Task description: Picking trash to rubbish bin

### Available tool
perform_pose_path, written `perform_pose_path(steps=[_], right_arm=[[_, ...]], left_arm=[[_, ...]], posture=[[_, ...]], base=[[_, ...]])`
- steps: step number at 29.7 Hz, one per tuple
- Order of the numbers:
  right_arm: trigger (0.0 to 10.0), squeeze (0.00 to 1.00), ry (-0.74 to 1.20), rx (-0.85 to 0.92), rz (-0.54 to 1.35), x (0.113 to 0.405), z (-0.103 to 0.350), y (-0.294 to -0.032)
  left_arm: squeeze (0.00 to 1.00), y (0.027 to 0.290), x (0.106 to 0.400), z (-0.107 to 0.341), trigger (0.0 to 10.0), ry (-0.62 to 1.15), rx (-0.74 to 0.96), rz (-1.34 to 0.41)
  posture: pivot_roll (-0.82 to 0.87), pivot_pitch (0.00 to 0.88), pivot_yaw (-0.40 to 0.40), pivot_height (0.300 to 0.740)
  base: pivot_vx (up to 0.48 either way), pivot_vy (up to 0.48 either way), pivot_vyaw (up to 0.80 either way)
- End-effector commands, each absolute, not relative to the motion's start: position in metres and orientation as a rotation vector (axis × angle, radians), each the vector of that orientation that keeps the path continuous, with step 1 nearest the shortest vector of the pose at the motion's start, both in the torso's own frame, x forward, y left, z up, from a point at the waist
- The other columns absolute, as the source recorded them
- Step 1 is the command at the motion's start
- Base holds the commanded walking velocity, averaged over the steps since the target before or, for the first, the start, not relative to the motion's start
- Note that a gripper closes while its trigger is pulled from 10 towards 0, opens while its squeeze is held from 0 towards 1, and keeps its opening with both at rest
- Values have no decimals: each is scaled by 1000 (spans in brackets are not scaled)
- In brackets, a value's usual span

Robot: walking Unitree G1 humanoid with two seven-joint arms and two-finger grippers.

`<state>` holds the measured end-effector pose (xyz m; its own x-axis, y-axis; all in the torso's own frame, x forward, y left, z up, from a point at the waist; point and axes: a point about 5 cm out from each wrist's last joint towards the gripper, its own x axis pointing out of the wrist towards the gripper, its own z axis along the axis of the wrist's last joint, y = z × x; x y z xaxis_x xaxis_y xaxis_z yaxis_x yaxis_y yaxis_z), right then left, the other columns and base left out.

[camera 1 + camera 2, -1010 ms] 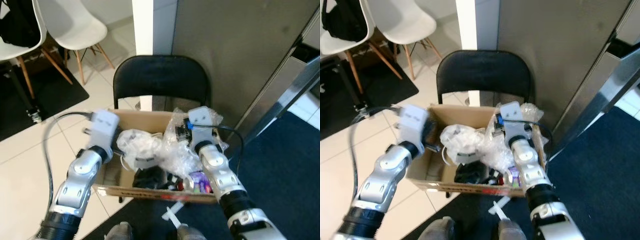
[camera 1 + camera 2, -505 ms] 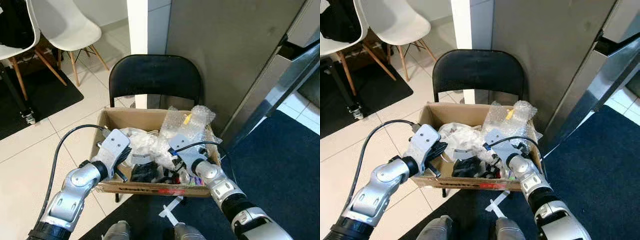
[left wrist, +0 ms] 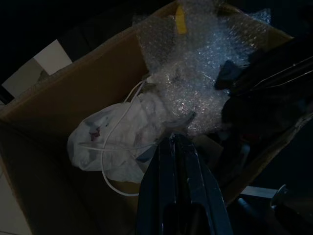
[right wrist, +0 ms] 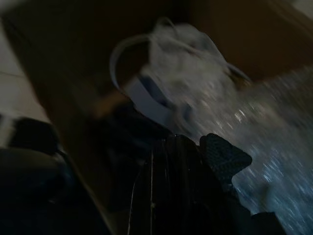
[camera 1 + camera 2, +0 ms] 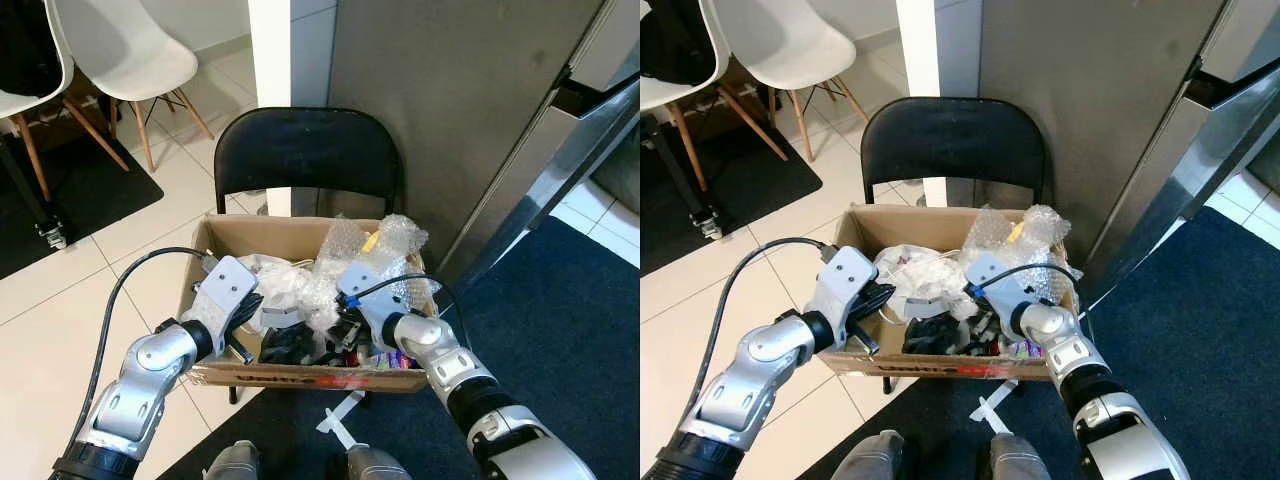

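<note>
Item, left to right. Left gripper (image 3: 177, 139) — reaching over the near-left edge of the cardboard box (image 5: 262, 238), its black fingers pressed together with nothing between them, tips aimed at a crumpled white plastic bag (image 3: 115, 134) with a thin white cord looped across it. Cardboard box — serving as the rubbish bin, resting on the seat of a black folding chair (image 5: 310, 150); already holds the white bag at left, a heap of bubble wrap (image 5: 385, 245) with a yellow scrap at rear right, and dark items with a purple wrapper (image 5: 400, 358) along the near wall. Right gripper (image 4: 178, 147) — lowered into the box's near-right part, among the dark items beside the bubble wrap; the wrist view is blurred, and whether the fingers are parted or holding anything cannot be told. Loose white strip (image 5: 338, 418) — on the dark carpet just in front of the box, near the robot's feet. Step in hand, by judgement: depositing or settling trash inside the box. Next move likely calls for lifting both grippers clear of the rim — then bending toward the strip on the floor.
</note>
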<state>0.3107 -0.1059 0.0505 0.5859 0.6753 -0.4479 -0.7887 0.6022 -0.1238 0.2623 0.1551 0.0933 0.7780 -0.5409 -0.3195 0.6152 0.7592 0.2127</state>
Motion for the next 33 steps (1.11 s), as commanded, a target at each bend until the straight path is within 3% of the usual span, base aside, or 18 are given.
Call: perform_pose_path(steps=[1,7,8,9,10,13,14,15,18,19,20,21,25,27,30,31,33], right_arm=[[10000,251,395,-283,882,306,47,-108],[10000,251,369,-186,909,305,51,-96],[10000,380,362,-158,917,304,52,-94],[10000,380,362,-158,917,304,52,-94],[10000,1000,352,-126,916,304,54,-92],[10000,1000,331,-62,923,305,60,-88],[10000,1000,249,123,911,310,79,-82],[10000,1000,249,123,911,310,79,-82],[10000,1000,126,350,819,321,107,-83],[10000,349,88,398,763,326,114,-86],[10000,82,61,428,709,331,119,-89],[10000,0,44,457,640,336,122,-95],[10000,0,14,396,267,356,122,-131],[10000,0,14,396,267,356,122,-131],[10000,0,44,169,96,354,116,-160],[10000,0,44,169,96,354,116,-160],[10000,0,33,71,111,345,116,-159]], left_arm=[[0,157,261,94,10000,248,320,-639],[0,156,261,94,10000,246,315,-640],[0,156,261,94,10000,246,315,-640],[0,156,261,94,10000,246,315,-640],[0,156,261,94,10000,246,314,-641],[0,156,261,94,10000,246,314,-641],[0,156,262,94,10000,246,315,-641],[0,156,262,94,10000,246,315,-641],[0,157,263,95,10000,245,316,-638],[0,157,263,95,10000,244,317,-636],[0,157,263,95,10000,243,318,-635],[0,157,263,95,10000,240,319,-632],[0,157,268,98,10000,209,326,-580],[0,157,268,98,10000,209,326,-580],[0,177,285,107,10000,137,252,-211],[0,177,285,107,10000,137,252,-211],[0,189,286,111,10000,113,173,-33]], posture=[[81,89,-12,740],[83,90,-14,740],[83,90,-14,740],[83,90,-14,740],[85,89,-14,740],[85,89,-13,740],[83,87,-11,740],[83,87,-11,740],[80,85,-11,740],[80,85,-11,740],[80,85,-11,740],[80,85,-11,740],[80,75,-14,740],[80,75,-14,740],[73,65,-13,740],[73,65,-13,740],[68,61,-12,740]], base=[[0,0,0],[0,0,0],[0,0,0],[0,0,0],[0,0,0],[0,0,0],[0,0,0],[0,0,0],[0,0,0],[0,0,0],[0,0,0],[0,0,0],[0,0,0],[0,0,0],[0,0,0],[0,0,0],[0,0,0]])
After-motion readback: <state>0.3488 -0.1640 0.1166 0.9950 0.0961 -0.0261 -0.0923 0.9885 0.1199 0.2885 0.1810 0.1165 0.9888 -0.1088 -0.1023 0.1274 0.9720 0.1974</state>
